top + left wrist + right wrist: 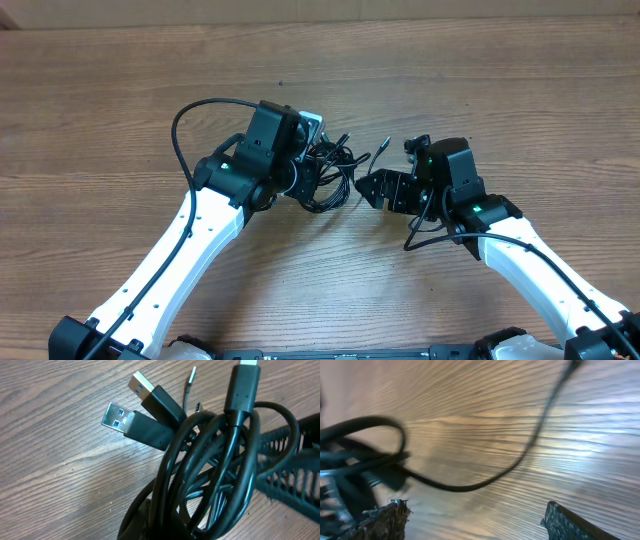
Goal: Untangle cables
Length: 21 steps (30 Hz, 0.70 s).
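Overhead view: left gripper clamped shut on the knotted cables near the middle of the table, two USB plugs splaying from the bundle. Just right, right gripper with fingers spread wide apart, one loose strand pointing toward the far edge.

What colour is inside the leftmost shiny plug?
Blue; the plug shows best in the left wrist view.

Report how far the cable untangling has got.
Done: little; one strand trails out toward the right gripper. In hand: the left gripper is shut on the cables, a looped knot. The right gripper's jaws stand open, holding nothing. Left: pulling apart every loop and the two USB plugs.
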Each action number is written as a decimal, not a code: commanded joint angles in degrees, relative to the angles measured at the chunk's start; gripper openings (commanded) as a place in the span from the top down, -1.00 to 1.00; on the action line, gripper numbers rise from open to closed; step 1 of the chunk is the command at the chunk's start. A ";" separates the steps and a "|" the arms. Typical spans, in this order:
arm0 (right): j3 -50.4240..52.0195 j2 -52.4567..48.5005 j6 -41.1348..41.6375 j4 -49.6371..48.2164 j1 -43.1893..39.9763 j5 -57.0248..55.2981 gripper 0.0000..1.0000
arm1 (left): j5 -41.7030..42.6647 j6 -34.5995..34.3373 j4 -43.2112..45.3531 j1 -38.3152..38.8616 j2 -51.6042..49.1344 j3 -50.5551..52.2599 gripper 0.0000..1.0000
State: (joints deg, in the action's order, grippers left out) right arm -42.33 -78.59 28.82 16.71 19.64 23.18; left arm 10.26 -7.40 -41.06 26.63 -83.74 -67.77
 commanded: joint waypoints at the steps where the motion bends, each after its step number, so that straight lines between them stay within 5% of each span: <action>1: -0.07 0.94 1.40 0.76 0.22 -5.70 -0.71 | 1.55 2.73 0.44 -0.02 0.48 -1.03 0.92; 21: -0.07 0.94 7.93 -0.90 0.22 -1.90 -0.78 | 9.29 1.38 5.92 -0.02 0.48 -1.03 0.91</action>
State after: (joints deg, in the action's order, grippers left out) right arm -42.33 -78.59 33.80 17.06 19.64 20.67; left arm 17.43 -5.78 -35.59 26.63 -83.74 -67.77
